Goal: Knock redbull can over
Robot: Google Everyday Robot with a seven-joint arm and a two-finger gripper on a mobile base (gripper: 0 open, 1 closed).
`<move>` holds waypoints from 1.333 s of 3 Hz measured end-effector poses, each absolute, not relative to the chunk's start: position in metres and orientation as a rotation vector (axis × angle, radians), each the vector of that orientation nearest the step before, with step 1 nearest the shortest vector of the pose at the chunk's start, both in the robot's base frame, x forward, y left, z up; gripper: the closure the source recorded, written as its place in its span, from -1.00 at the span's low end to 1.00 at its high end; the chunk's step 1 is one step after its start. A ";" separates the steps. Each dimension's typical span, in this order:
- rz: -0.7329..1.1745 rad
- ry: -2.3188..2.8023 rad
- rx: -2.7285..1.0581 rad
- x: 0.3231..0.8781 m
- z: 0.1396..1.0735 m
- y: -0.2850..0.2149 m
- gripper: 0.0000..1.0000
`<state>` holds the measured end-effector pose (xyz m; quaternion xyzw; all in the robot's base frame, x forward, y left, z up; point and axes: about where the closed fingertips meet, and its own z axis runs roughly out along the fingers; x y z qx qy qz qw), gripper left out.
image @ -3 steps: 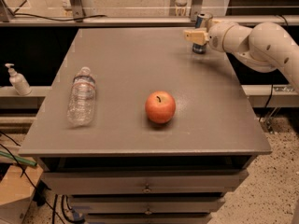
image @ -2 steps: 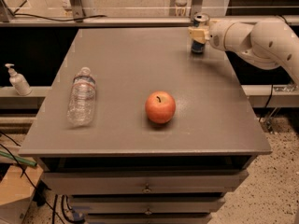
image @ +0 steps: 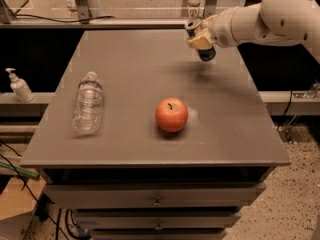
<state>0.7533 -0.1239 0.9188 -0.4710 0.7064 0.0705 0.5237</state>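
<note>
From my station I see the grey tabletop [image: 135, 69] filling most of the view, with drawers [image: 157, 196] beneath its front edge. The white arm [image: 270, 14] reaches in from 2 o'clock and ends over the far right part of the tabletop.

A clear water bottle [image: 88, 103] lies on its side at about 9 o'clock, with its cap towards the far edge. A red apple [image: 171, 114] sits just past centre towards 5 o'clock, well apart from the bottle.

The gripper [image: 201, 39] is at 1 o'clock, and its tan fingers [image: 196, 40] look clamped around the middle of the redbull can [image: 206, 54]. The can is tilted, with its silver top towards 11 o'clock and its blue end towards 5 o'clock. It seems to hang just above the tabletop, over a faint shadow.

At 9 o'clock, off the tabletop, a small pump bottle [image: 19, 86] stands on a side ledge.
</note>
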 end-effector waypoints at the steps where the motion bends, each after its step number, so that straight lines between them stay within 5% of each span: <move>1: 0.087 1.695 -1.435 0.724 0.910 -0.108 1.00; 2: 0.033 1.706 -1.649 0.702 0.896 -0.102 0.68; 4: 0.080 1.701 -1.881 0.668 0.870 -0.088 -0.26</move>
